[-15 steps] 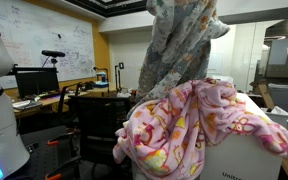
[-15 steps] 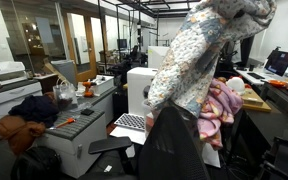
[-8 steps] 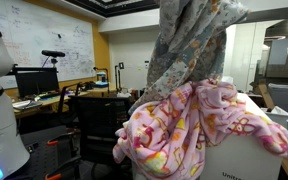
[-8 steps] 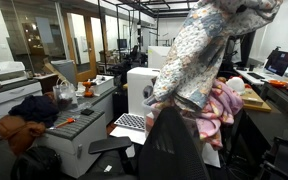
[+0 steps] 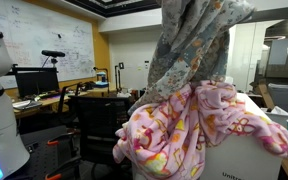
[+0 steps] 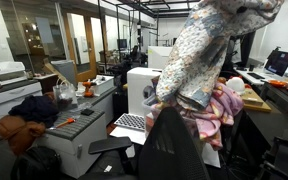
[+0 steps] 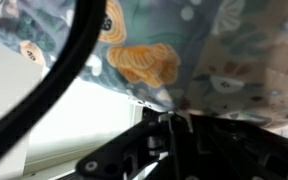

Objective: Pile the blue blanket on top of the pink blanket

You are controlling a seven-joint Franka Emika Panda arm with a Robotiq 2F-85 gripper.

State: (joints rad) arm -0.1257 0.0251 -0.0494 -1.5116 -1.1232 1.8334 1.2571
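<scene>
Left to right, exterior views:
- Left part of both frames: desks, chairs, office clutter. Not in play.
- blue blanket (image 5: pixel 189 45) (image 6: pixel 199 55) hangs in mid-air as one long drape. Its long axis is steep but tilted: the loose tail is low at centre-left and the held end runs off the top edge at upper right.
- pink blanket (image 5: pixel 199 125) (image 6: pixel 222 105) lies heaped on the white box (image 5: pixel 246 160), below the drape and to the right of its tail.
- In an exterior view the tail (image 5: pixel 149 85) meets the upper-left edge of the pink heap. In the other it hangs across the heap's left side (image 6: pixel 179 95). Can't tell whether they touch or only overlap.

Wrist view:
- gripper (image 7: pixel 174 130) is the dark mass along the bottom. Blue fabric (image 7: pixel 214 50) fills the top right and sits hard against it. A black cable (image 7: pixel 69 70) arcs across the left.
- The jaws are lost in shadow. The cloth's whole weight hangs from there, so I read the claw as clamped on the blue blanket's top end.

Key relation:
- The claw is above the top edge in both exterior views, so the blanket hangs diagonally down from it and its bulk trails toward frame-left.
- The pink heap sits under the held end and right of the tail.
- My call: a straight drop risks spilling the tail off the heap's left edge. The descent wants a bias toward frame-right so the folds stack on the pink.
- Only one arm, so there's no choice of hand.
</scene>
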